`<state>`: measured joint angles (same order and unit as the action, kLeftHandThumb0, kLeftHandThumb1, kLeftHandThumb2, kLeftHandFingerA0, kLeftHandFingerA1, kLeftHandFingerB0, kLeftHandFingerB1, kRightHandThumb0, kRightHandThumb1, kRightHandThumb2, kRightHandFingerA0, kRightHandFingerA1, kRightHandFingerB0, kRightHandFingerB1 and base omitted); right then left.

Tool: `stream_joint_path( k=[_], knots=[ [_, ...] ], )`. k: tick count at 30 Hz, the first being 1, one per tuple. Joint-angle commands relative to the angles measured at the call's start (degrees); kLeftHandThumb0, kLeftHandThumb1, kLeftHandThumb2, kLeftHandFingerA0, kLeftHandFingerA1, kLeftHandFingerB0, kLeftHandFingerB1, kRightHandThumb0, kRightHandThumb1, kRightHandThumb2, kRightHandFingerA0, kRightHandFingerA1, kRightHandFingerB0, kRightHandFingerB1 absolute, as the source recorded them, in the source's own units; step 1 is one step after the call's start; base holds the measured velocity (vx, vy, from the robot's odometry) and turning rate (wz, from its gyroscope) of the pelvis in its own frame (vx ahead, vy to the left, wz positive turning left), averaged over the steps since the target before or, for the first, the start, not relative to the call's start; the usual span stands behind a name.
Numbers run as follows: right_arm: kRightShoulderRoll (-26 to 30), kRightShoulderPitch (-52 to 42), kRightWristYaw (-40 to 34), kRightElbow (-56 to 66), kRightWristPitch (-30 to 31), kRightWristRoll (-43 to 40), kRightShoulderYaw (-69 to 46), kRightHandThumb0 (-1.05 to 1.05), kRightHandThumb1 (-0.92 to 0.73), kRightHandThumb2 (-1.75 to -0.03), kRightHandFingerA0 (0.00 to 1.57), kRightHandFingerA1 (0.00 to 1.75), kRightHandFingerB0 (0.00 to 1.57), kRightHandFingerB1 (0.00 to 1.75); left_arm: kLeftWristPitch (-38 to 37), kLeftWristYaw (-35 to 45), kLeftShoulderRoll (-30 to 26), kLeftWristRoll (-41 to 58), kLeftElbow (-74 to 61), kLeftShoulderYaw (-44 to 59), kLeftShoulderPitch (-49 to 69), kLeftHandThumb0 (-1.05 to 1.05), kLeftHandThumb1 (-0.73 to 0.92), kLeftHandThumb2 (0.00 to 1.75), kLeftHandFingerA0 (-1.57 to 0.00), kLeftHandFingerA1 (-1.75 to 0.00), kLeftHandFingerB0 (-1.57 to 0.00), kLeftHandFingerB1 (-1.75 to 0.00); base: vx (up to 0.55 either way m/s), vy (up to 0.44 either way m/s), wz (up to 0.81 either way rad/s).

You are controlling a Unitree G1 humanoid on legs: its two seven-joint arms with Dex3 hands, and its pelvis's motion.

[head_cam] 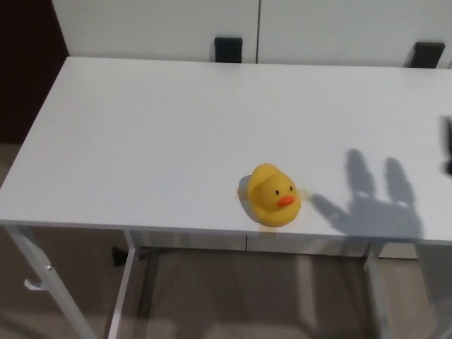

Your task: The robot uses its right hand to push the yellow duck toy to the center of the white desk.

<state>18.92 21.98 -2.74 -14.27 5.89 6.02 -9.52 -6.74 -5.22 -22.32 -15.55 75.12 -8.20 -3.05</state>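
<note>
The right hand (448, 147) is cut off by the right edge, its fingers unseen.

My yellow duck (272, 195) has an orange beak and black eyes; under it, the white desk (162, 134) has tan marks.

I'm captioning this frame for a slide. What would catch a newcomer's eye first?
The yellow duck toy, sitting upright near the front edge of the white desk, orange beak facing the camera. Just right of it lies a dark hand-shaped shadow; only a dark sliver, perhaps the right hand, shows at the picture's right edge.
</note>
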Motion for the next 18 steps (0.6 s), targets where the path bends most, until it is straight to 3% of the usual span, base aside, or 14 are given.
stream_joint_path(
  k=[1,3,4,6,7,9,10,12,13,14,15,17,18],
  knots=[
    [8.7,-10.4,8.6,3.1,-6.0,-6.7,-10.1,-0.95,-0.74,-1.07,0.00,0.28,0.00,0.25,-1.6,0.1,-0.9,-0.3,0.0,0.4,0.5,-0.17,0.69,0.69,-0.84,-0.71,-0.82,-0.62,0.00,0.000,0.00],
    [10.3,-13.5,9.3,3.4,-6.3,-7.0,-12.4,-0.95,-0.74,-1.07,0.00,0.28,0.00,0.25,-1.8,0.1,-1.1,-0.5,-0.1,0.2,0.6,-0.17,0.69,0.69,-0.84,-0.71,-0.82,-0.62,0.00,0.000,0.00],
    [12.9,-19.8,9.7,2.0,-8.9,-6.7,-16.7,-0.64,-0.59,-0.79,0.00,0.45,0.00,0.28,-2.0,0.2,-1.3,-0.3,0.0,0.4,0.7,-0.14,0.66,0.72,-0.87,-0.77,-0.83,-0.66,0.00,0.000,0.00],
    [14.5,-24.1,10.0,0.8,-10.9,-6.4,-19.5,-0.64,-0.59,-0.79,0.00,0.45,0.00,0.28,-2.1,0.2,-1.3,-0.1,0.2,0.7,0.8,-0.14,0.66,0.72,-0.87,-0.77,-0.83,-0.66,0.00,0.000,0.00],
    [15.5,-28.4,11.1,-0.5,-13.0,-7.1,-22.4,-0.53,-0.66,-0.60,0.00,0.66,0.00,0.33,-2.1,0.2,-1.3,0.1,0.3,0.9,0.7,-0.13,0.64,0.76,-0.88,-0.78,-0.84,-0.66,0.00,0.000,0.00],
    [16.3,-32.3,12.6,-1.7,-14.9,-8.2,-25.0,-0.53,-0.66,-0.60,0.00,0.66,0.00,0.33,-2.2,0.1,-1.3,0.2,0.4,1.1,0.7,-0.13,0.64,0.76,-0.88,-0.78,-0.84,-0.66,0.00,0.000,0.00],
    [16.2,-35.1,13.7,-6.1,-18.1,-9.6,-26.9,-0.34,-0.71,-0.65,0.02,0.70,0.01,0.52,-2.1,0.1,-1.5,0.1,0.4,1.1,0.7,-0.14,0.66,0.71,-0.86,-0.77,-0.83,-0.65,0.00,0.000,0.00],
    [16.0,-36.8,14.3,-9.4,-20.5,-10.4,-28.1,-0.34,-0.71,-0.65,0.02,0.70,0.01,0.52,-2.1,0.1,-1.6,0.1,0.5,1.1,0.7,-0.14,0.66,0.71,-0.86,-0.77,-0.83,-0.65,0.00,0.000,0.00],
    [15.0,-39.2,13.6,-16.1,-24.4,-11.6,-30.3,-0.16,-0.67,-0.81,0.24,0.66,0.15,0.52,-1.9,0.4,-1.9,0.1,0.3,1.1,0.5,-0.15,0.67,0.70,-0.85,-0.74,-0.82,-0.64,0.00,0.000,0.00],
    [15.0,-39.2,13.6,-16.1,-24.4,-11.6,-30.3,-0.16,-0.67,-0.81,0.24,0.66,0.15,0.52,-1.9,0.4,-1.9,0.1,0.3,1.1,0.5,-0.15,0.67,0.70,-0.85,-0.74,-0.82,-0.64,0.00,0.000,0.00],
    [14.7,-40.1,11.6,-18.7,-25.2,-10.9,-30.6,-0.04,-0.50,-1.03,0.43,0.64,0.30,0.52,-2.0,0.4,-1.9,0.1,0.2,1.0,0.5,-0.14,0.66,0.72,-0.86,-0.76,-0.83,-0.65,0.00,0.000,0.00],
    [14.6,-40.9,9.4,-21.5,-26.1,-9.9,-30.8,-0.04,-0.50,-1.03,0.43,0.64,0.30,0.52,-2.1,0.2,-1.9,0.0,0.2,1.0,0.5,-0.14,0.66,0.72,-0.86,-0.76,-0.83,-0.65,0.00,0.000,0.00],
    [13.9,-41.6,8.8,-22.8,-24.8,-10.3,-31.3,0.11,-0.45,-1.15,0.72,0.56,0.47,0.47,-2.1,0.1,-1.9,0.1,0.2,1.1,0.5,-0.16,0.66,0.70,-0.85,-0.71,-0.84,-0.65,0.00,0.000,0.06]
  ],
)
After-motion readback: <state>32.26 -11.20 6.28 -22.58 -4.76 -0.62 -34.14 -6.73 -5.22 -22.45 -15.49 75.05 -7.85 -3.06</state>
